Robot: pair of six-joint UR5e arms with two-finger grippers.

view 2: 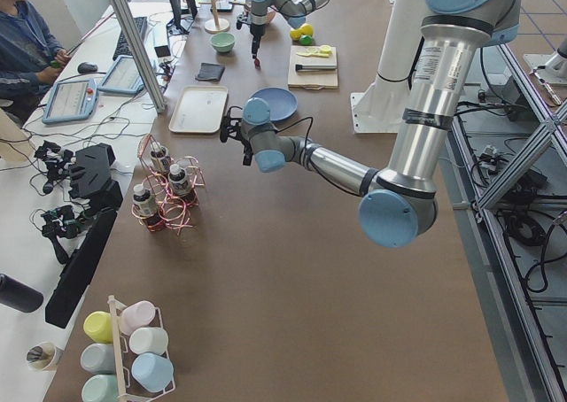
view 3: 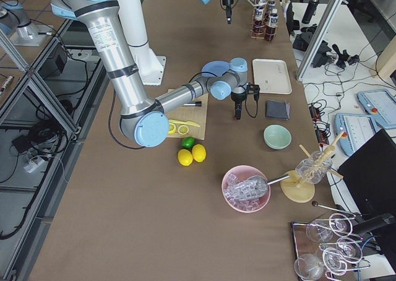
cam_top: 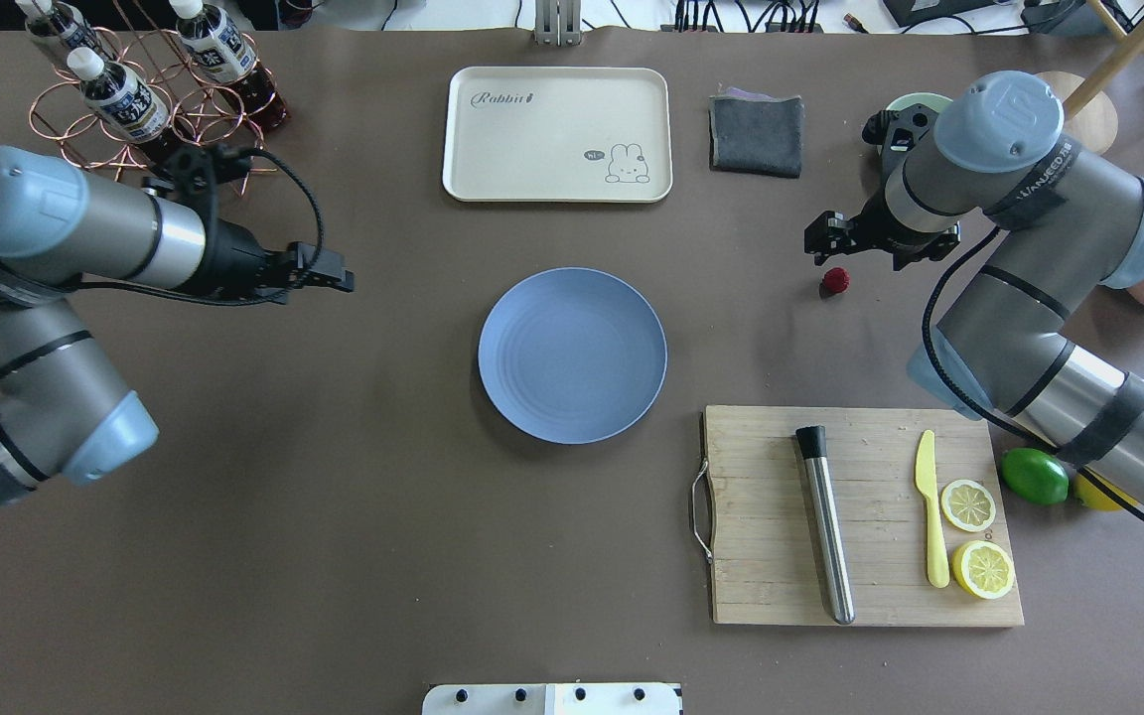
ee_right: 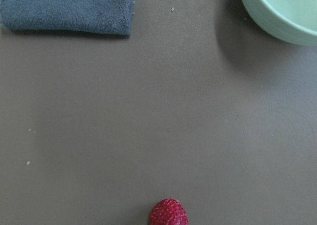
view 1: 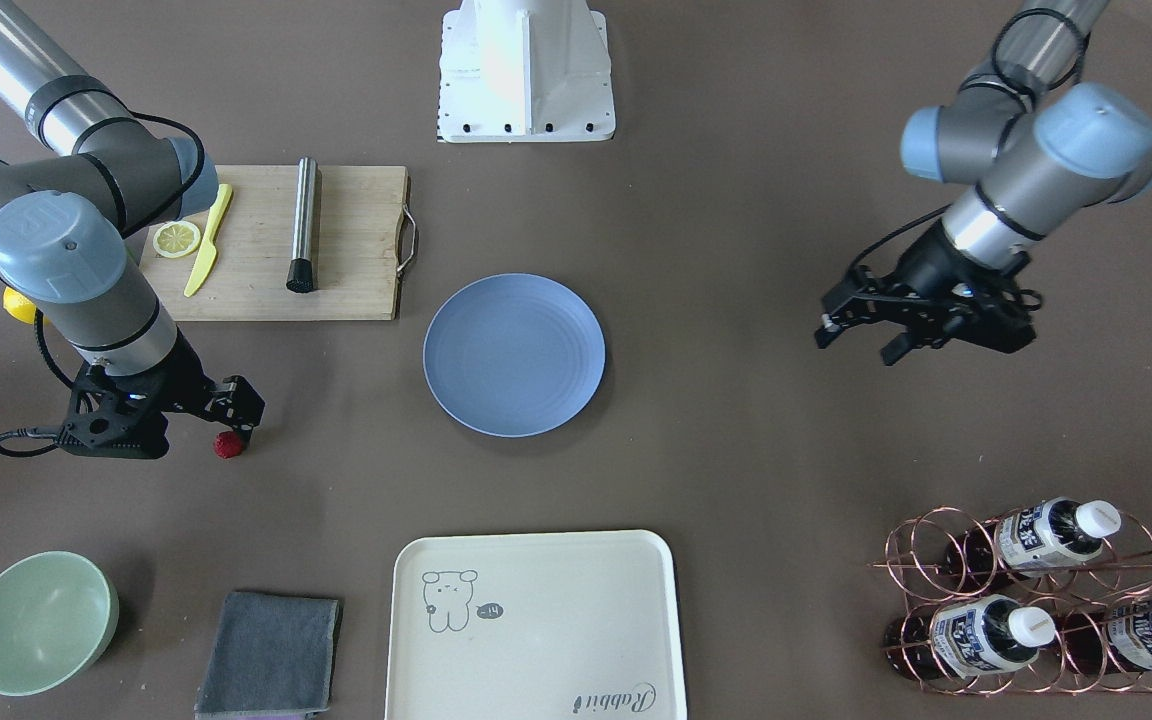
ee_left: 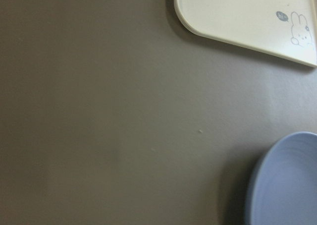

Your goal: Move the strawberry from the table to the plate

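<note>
The strawberry (view 1: 228, 445) (cam_top: 835, 280) is small and dark red and lies on the brown table (cam_top: 334, 497), well to the right of the plate in the overhead view. My right gripper (view 1: 236, 412) (cam_top: 823, 250) points down just above and beside the berry without touching it; its fingers look open and hold nothing. In the right wrist view the strawberry (ee_right: 169, 212) sits at the bottom edge. The round light blue plate (view 1: 514, 355) (cam_top: 572, 355) (ee_left: 292, 185) is bare at the table's middle. My left gripper (view 1: 854, 345) (cam_top: 339, 281) hovers open and bare left of the plate.
A wooden cutting board (cam_top: 860, 516) carries a steel muddler, a yellow knife and two lemon slices, with a lime (cam_top: 1034, 476) beside it. At the far side are a cream tray (cam_top: 557, 134), a grey cloth (cam_top: 756, 134), a green bowl (view 1: 41, 620) and a copper bottle rack (cam_top: 135, 89).
</note>
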